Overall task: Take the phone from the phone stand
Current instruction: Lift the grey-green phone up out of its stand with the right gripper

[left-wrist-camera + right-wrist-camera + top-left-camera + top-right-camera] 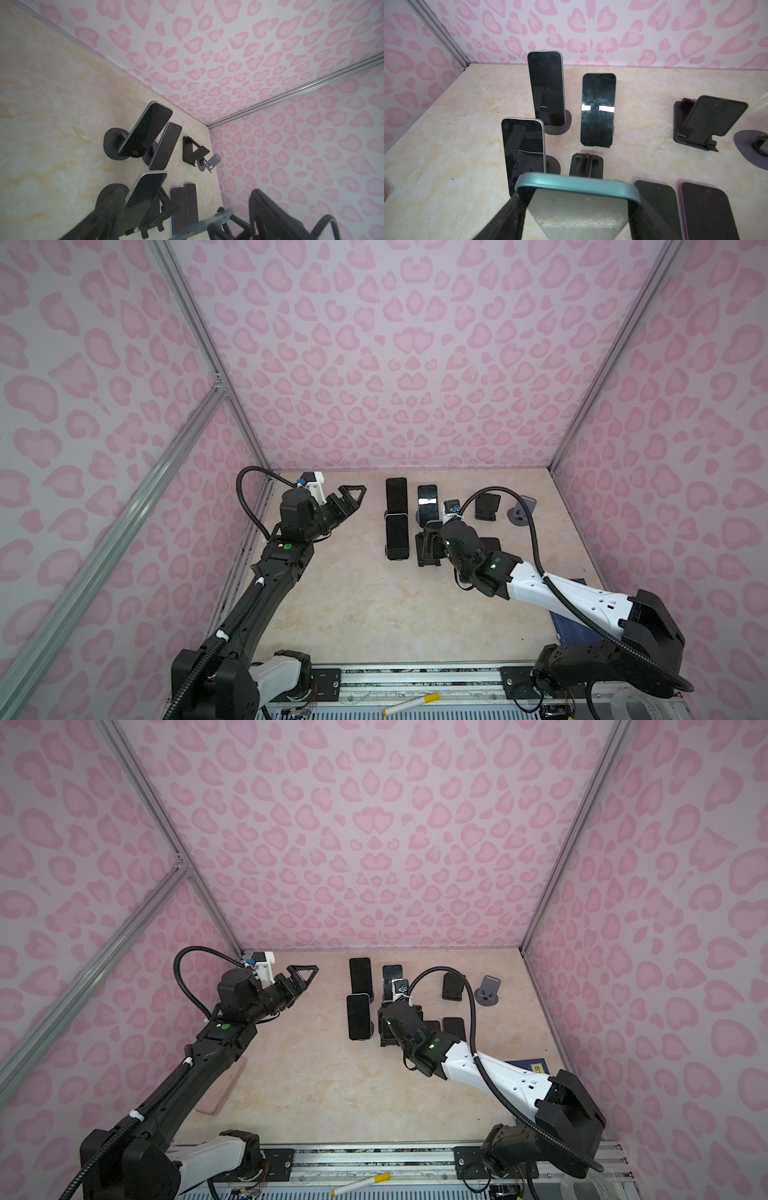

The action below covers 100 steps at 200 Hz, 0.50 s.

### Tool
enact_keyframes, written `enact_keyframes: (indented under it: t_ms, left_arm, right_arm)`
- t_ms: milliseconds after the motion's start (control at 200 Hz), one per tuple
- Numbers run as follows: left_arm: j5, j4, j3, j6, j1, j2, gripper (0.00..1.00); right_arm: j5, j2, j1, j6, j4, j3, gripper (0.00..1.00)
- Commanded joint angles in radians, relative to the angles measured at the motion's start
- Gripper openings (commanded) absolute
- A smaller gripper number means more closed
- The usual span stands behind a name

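Though half out of frame, teal phone [571,185] fast in right gripper [578,200]; left gripper [351,495] agape, empty.

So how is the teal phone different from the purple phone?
The teal phone is pinched in the right tool and raised off the table; the purple phone lies flat on it. The teal phone has a blue-green rim; the purple phone a purple one. Neither sits in a stand.

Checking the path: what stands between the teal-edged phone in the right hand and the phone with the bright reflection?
An empty black stand; the right wrist view shows it.
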Motion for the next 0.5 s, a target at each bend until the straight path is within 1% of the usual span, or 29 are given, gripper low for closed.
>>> enact_keyframes:
  t_ms: [0,190,295,425,495]
  left_arm:
    - [0.025,0.052,-0.001,-0.01,0.001,0.008,0.96]
    - [0.027,0.057,-0.004,-0.014,-0.001,0.004,0.97]
    - [0.007,0.058,-0.013,-0.004,-0.009,-0.015,0.97]
    - [-0.008,0.065,-0.019,0.008,-0.039,-0.03,0.97]
    - [-0.016,0.059,-0.018,0.017,-0.07,-0.032,0.98]
  right_arm:
    - [0.018,-0.04,0.0,-0.005,-0.011,-0.024,0.71]
    - [0.015,-0.128,0.001,0.018,-0.057,-0.079,0.7]
    - [-0.002,-0.176,0.003,0.027,-0.081,-0.112,0.69]
    - [0.005,-0.222,0.007,0.03,-0.169,-0.123,0.69]
    - [0.005,-0.256,0.01,0.044,-0.205,-0.137,0.69]
